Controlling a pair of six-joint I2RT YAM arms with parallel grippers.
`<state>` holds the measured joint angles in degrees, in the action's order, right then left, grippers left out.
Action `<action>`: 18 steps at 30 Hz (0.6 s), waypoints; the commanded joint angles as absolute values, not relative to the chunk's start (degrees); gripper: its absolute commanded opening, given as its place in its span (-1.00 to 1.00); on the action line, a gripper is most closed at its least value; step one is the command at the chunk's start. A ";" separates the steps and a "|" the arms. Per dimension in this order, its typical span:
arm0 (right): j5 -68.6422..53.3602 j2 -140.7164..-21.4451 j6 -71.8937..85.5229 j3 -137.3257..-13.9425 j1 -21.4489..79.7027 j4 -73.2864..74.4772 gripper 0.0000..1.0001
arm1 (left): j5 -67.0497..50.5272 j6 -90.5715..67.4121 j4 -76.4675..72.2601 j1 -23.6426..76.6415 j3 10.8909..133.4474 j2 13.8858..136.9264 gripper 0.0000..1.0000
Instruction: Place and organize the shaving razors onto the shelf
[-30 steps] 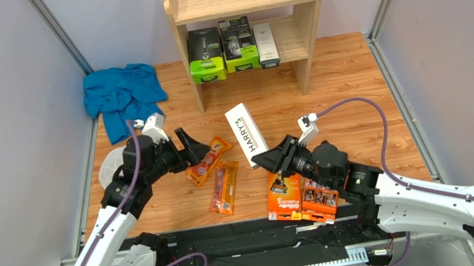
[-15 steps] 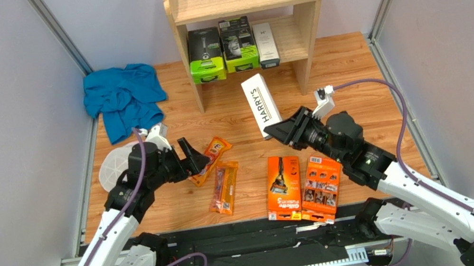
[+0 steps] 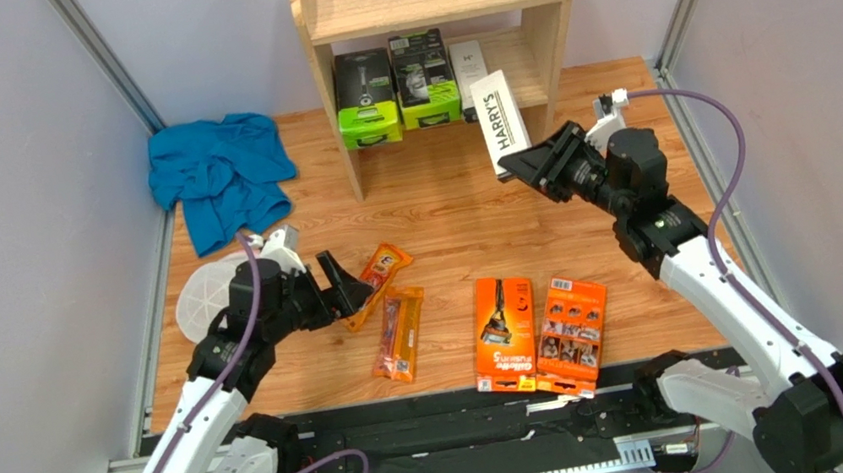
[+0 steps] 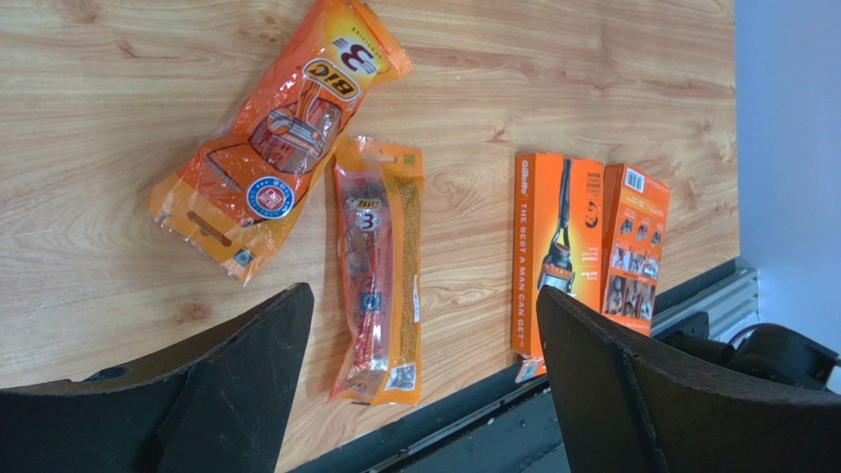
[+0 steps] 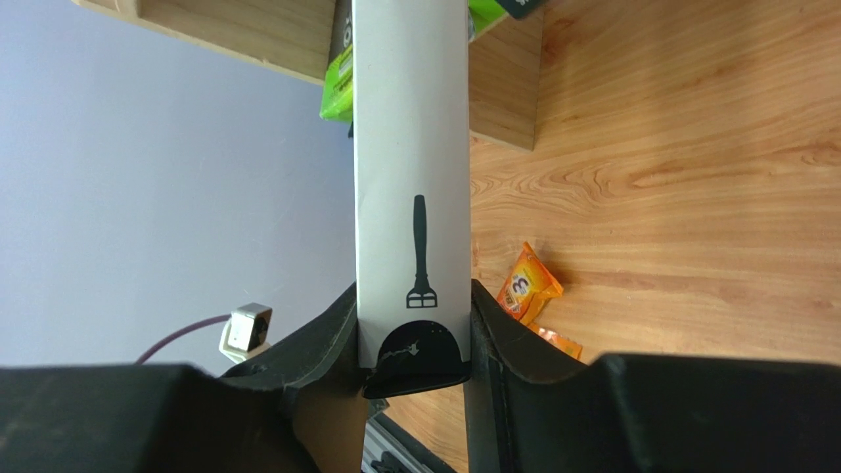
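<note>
The left arm point(image 3: 193, 416) rises from the near-left corner of the table point(image 3: 437, 221), elbow bent, forearm angled toward the middle. The left gripper point(image 3: 347, 285) hangs above the table with jaws spread wide and nothing between them. The right arm point(image 3: 725, 289) stretches from the near-right corner toward the far edge, wrist raised. The right gripper point(image 3: 515, 161) clamps the near end of a box point(image 3: 500, 110), one finger on each side.

You read HARRY'S on the white box point(image 3: 499, 108); BIC 3 on the orange pack point(image 4: 267, 148), upper left; THE BEST A MAN CAN GET on the orange box point(image 4: 556, 258).
</note>
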<state>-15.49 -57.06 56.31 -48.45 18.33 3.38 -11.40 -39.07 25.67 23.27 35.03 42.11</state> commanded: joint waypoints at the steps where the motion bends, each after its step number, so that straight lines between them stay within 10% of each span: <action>1: -22.93 -60.28 56.87 -53.70 14.42 -2.55 -0.78 | -11.16 -37.79 25.23 23.38 34.28 41.48 0.84; 18: -31.20 -79.00 60.29 -66.62 3.78 -6.42 -0.72 | -11.43 -37.09 25.05 23.38 32.78 41.48 0.83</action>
